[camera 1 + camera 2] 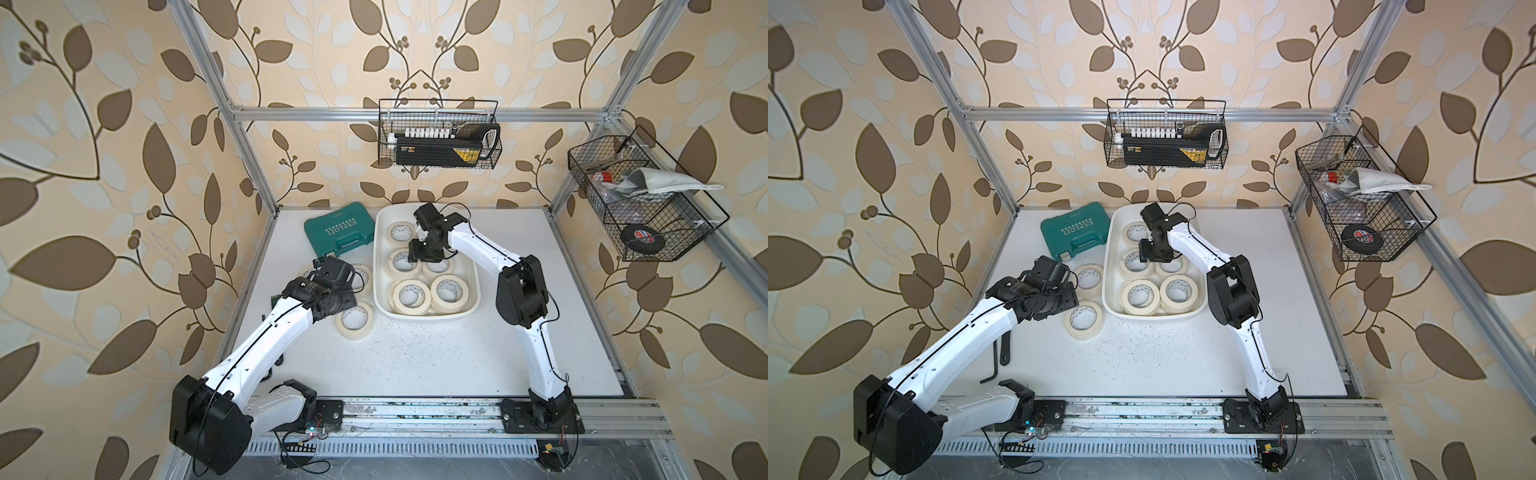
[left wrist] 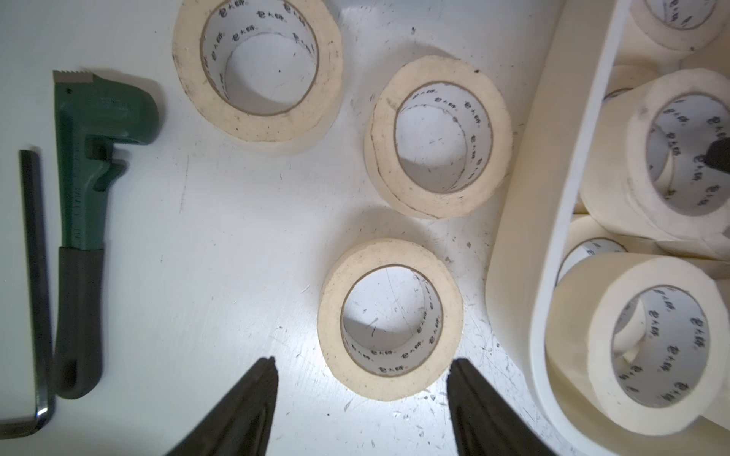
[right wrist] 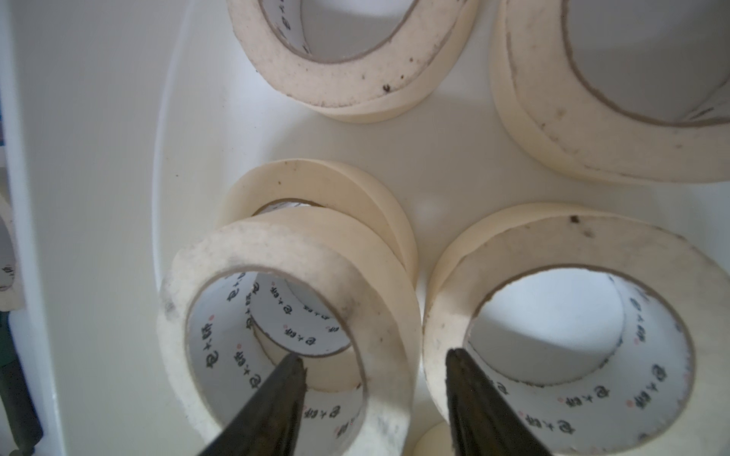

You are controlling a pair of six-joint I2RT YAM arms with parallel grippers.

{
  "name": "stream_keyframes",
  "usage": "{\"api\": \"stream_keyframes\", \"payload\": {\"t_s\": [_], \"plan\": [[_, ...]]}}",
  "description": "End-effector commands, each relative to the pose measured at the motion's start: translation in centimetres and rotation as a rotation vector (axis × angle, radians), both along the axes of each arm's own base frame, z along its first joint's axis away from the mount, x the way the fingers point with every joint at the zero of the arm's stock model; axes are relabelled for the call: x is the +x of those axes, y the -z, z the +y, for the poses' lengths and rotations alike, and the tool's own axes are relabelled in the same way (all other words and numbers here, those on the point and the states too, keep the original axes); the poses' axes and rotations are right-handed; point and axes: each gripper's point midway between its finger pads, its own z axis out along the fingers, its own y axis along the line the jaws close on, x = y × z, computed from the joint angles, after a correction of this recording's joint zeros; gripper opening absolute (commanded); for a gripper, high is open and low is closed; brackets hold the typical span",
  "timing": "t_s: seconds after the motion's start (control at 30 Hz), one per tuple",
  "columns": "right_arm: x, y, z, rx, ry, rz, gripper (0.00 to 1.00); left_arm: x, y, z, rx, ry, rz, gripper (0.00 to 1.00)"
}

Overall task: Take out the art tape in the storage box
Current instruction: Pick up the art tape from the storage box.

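The art tape [image 2: 330, 323] is cream, the storage box [image 1: 378, 270] white, the tool case [image 1: 338, 235] green.

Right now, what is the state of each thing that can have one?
Box, holds stacked rolls.
Table rolls, out, lying flat.
Case, closed.
Left gripper, open, empty.
Right gripper, open, one finger inside a roll's core.

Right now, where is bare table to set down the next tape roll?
Bare: the wide table stretch from the storage box to the front rail; also beside the box toward the right arm, which hangs over it. Crowded: the opposite flank, with three loose rolls, the green case, a wrench and a hex key.
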Motion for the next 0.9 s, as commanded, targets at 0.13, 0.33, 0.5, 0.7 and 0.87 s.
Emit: {"api": "stream_keyframes", "payload": {"t_s": [0.13, 0.33, 0.5, 0.7, 0.87], "plan": [[0.3, 1.5, -0.8, -0.03, 0.006, 0.032, 0.33, -0.2, -2.3, 0.3, 0.032, 0.067, 0.003, 0.73], [0.3, -0.3, -1.6, -0.042, 0.007, 0.004, 0.17, 0.7, -2.8, -0.6, 0.025, 0.108, 0.008, 0.75], [-0.1, -3.0, -2.1, -0.045, 0.01, -0.038, 0.07, 1.8, -4.4, -2.2, -0.013, 0.179, -0.017, 0.76], [-1.8, -6.4, -2.8, -0.102, -0.004, -0.1, 0.03, 2.5, -7.0, -4.1, -0.077, 0.276, -0.079, 0.8], [-4.2, -8.0, -3.4, -0.152, -0.008, -0.127, 0.02, 2.5, -8.4, -5.3, -0.118, 0.335, -0.093, 0.84]]}}
